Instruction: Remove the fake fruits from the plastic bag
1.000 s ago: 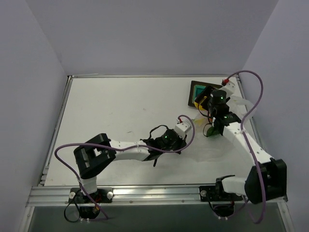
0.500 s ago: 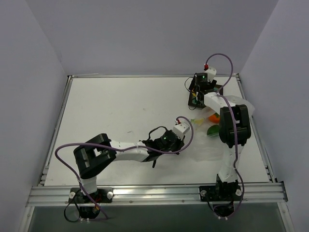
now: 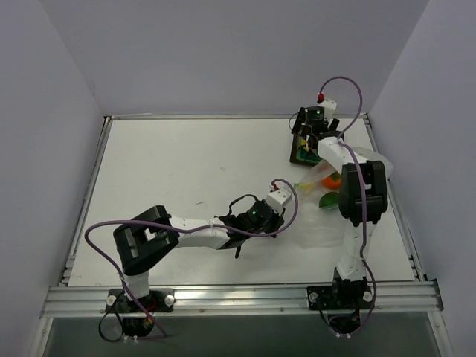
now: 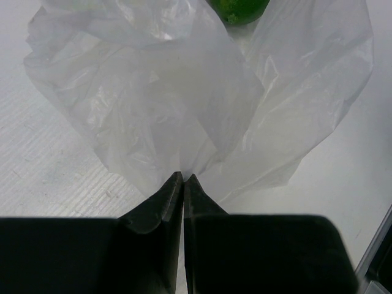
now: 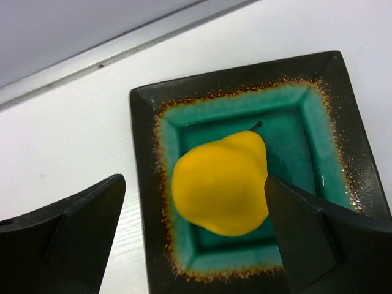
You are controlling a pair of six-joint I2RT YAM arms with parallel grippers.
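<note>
In the right wrist view a yellow pear-shaped fake fruit point(image 5: 220, 184) lies in the teal hollow of a dark square tray point(image 5: 144, 184). My right gripper point(image 5: 193, 180) hovers over it, open, with its fingers wide on either side of the fruit and not touching it. My left gripper point(image 4: 184, 176) is shut on a pinched fold of the clear plastic bag point(image 4: 171, 92). A green fruit point(image 4: 239, 9) shows at the bag's far end. From above, an orange fruit point(image 3: 332, 179) and the green fruit point(image 3: 327, 200) lie at the bag's point(image 3: 320, 223) far side.
The tray point(image 3: 296, 145) stands at the back right, close to the table's rear rail and right edge. The right arm reaches up along the right side. The left arm point(image 3: 193, 232) lies across the front middle of the white table.
My right arm came down lower over the tray at the back. Its jaws opened wider, and the yellow fruit now rests in the tray. The left gripper kept its hold.
</note>
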